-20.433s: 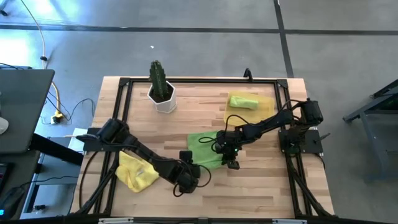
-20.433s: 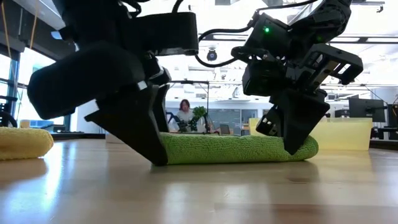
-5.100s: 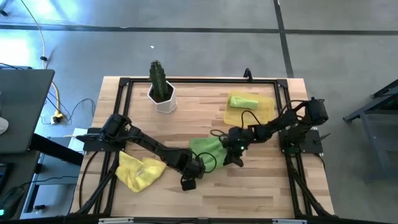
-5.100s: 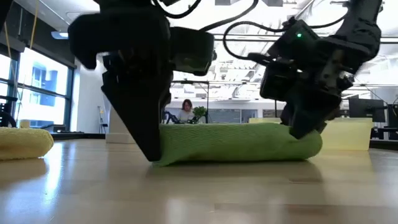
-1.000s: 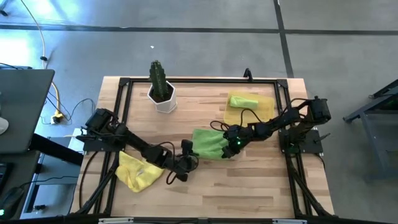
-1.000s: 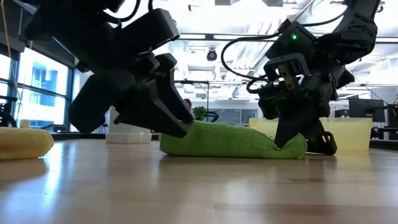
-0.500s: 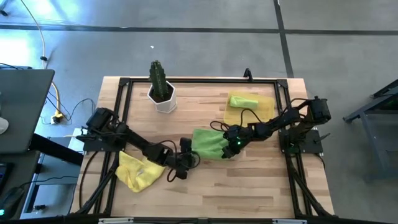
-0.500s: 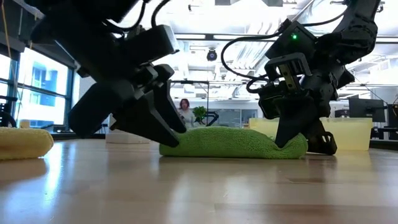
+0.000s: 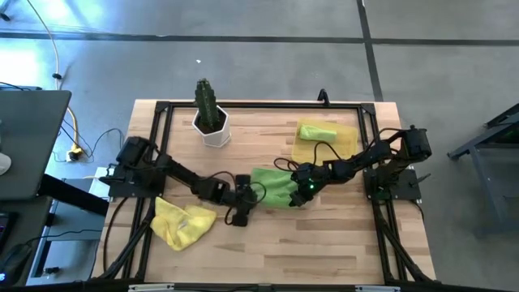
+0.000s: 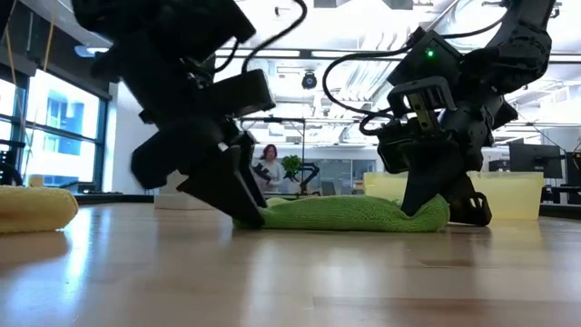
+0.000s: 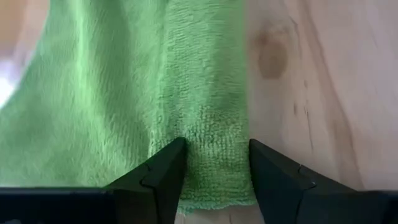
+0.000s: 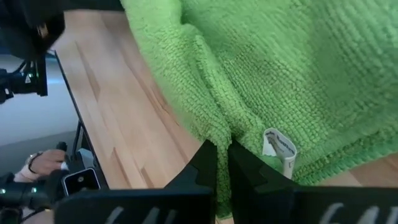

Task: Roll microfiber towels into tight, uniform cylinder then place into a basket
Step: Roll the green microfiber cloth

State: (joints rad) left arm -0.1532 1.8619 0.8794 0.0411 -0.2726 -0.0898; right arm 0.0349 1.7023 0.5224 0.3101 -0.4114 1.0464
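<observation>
A lime green towel [image 9: 274,185] lies loosely folded on the wooden table's middle. My left gripper [image 9: 250,196] is at its left end, open, with a fold of the cloth [image 11: 214,168] between its fingers. My right gripper [image 9: 302,193] is shut on the towel's right end. A second green towel [image 9: 316,131] lies rolled in the yellow basket [image 9: 350,146] at the far right. A yellow towel [image 9: 182,223] lies crumpled at the near left. My left gripper stands astride a narrow fold at the towel's left end [image 11: 214,186], slanting down from the table's left. The cloth fills the gap between the fingers [image 11: 168,168] and lies on the table. My right gripper pinches a fold of cloth [image 12: 217,127] at the towel's right end, beside its white tag [image 12: 278,146], between its two fingers. The fingers slant down from the table's right. The towel rests on the table.
A white pot with a cactus [image 9: 212,122] stands at the far left. A black frame [image 9: 243,106] runs around the tabletop. Bare wood lies along the near edge [image 9: 308,251]. In the low view a person [image 10: 270,168] sits far behind the table.
My left gripper has swung from the table's near left toward the green towel, rolling as it went, and its fingers now straddle the towel's left end. The towel's left part lies lower than it did a second ago.
</observation>
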